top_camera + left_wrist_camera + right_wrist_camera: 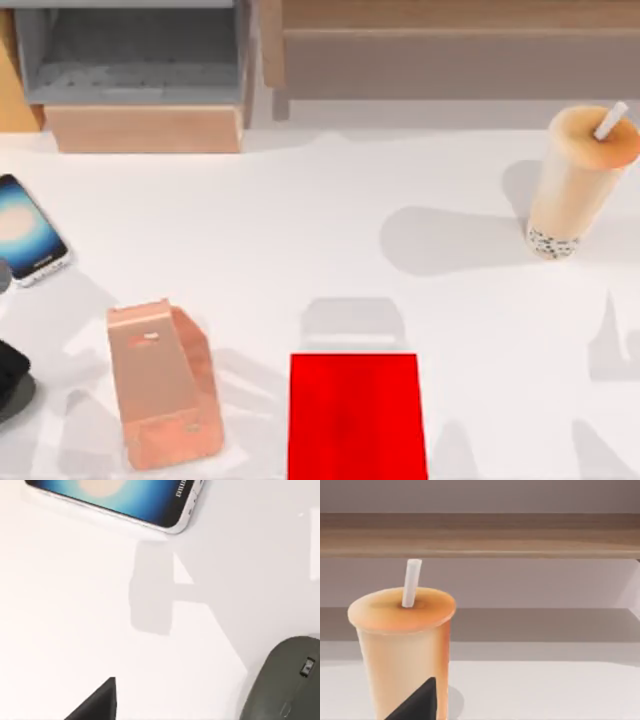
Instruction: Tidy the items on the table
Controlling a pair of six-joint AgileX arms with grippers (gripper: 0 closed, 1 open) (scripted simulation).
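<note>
Top view: smartphone lies flat, screen up, at left edge of the table; mouse at lower-left edge, partly cut off. Bubble-tea cup stands upright at upper right, straw tilted. Phone stand at lower left, red pad at bottom centre, apart from each other. Shelf unit along top edge. Left wrist view: phone upper frame, mouse lower right, apart. Right wrist view: cup close ahead. Finger state of both grippers: cannot tell.

Tan cup, red pad, pink-copper stand, grey mouse.
</note>
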